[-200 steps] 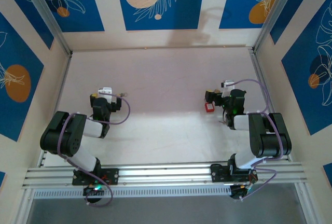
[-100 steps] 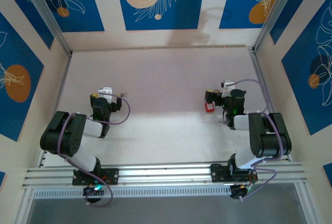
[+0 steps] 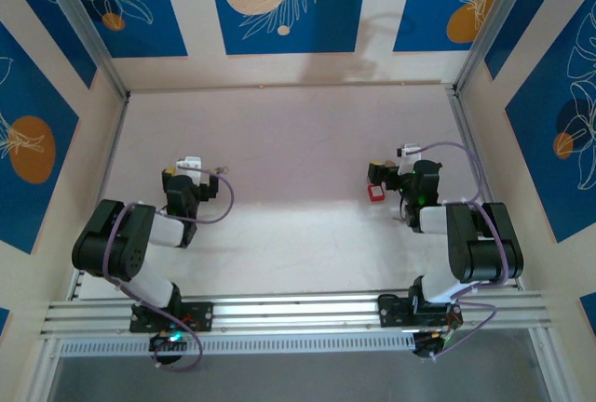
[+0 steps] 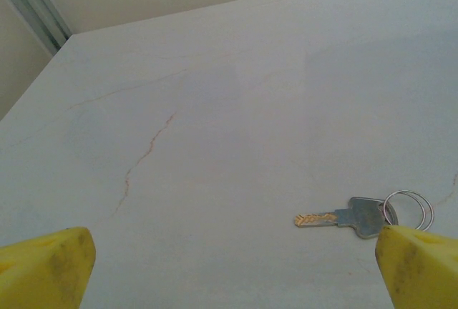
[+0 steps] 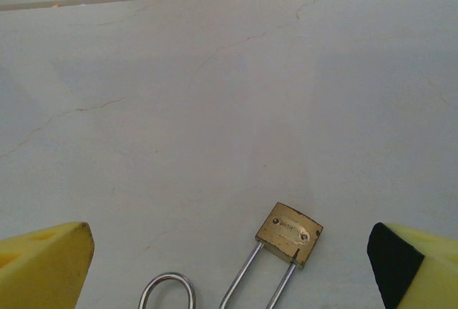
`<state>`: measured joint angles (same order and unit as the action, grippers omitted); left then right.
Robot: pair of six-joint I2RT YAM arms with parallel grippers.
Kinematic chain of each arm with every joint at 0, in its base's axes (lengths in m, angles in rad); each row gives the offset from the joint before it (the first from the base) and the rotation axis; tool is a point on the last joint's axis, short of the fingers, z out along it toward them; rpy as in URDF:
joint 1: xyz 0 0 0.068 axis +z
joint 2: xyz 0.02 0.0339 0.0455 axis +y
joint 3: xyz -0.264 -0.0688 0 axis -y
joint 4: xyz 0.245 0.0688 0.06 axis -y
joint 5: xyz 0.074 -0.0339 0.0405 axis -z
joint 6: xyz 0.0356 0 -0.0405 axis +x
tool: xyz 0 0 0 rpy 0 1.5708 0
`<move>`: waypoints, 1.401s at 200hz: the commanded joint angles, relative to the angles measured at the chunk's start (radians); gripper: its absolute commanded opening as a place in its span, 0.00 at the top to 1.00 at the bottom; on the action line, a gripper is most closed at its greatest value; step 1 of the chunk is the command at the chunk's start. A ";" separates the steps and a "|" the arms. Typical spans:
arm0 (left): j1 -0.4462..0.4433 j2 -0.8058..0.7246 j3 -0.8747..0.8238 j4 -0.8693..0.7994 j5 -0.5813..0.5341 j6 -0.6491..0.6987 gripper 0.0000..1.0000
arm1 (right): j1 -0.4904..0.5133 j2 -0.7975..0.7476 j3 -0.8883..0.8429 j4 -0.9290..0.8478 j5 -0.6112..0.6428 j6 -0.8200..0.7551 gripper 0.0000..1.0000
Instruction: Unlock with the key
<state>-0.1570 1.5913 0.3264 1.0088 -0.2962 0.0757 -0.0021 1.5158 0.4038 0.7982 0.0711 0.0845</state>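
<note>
key (image 4: 354, 217) lies flat on the table (image 4: 215, 109), blade pointing left in the wrist view, wire ring (image 4: 409, 209) at its head. it's off-centre, right by one pad (image 4: 418, 262) of the left gripper (image 4: 232, 270), whose jaws are wide apart w/ nothing in them. you'll prob want to slide across til the key sits btwn the pads, drop low & pinch the head, not the ring. thin metal on a smooth top, likely to skid. right gripper (image 5: 229, 273) is spread wide too, empty, brass padlock (image 5: 290, 232) just ahead, shackle toward the cam. red block (image 3: 376, 193) beside that arm. nothing blocks the key.
</note>
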 commanded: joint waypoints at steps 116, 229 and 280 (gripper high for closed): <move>0.011 -0.552 0.475 -1.001 -0.135 -0.189 0.00 | 0.052 -0.376 0.676 -1.259 0.243 0.398 0.01; 0.070 -0.760 0.537 -1.371 0.114 -0.491 0.03 | 0.092 -0.073 0.787 -1.725 0.045 0.414 0.27; 0.067 -0.625 0.552 -1.459 0.450 -0.544 0.21 | 0.187 0.188 0.871 -1.747 0.165 0.335 0.30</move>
<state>-0.0956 0.9527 0.8539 -0.3801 -0.0410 -0.4347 0.1654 1.6459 1.2171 -0.8921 0.1814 0.4782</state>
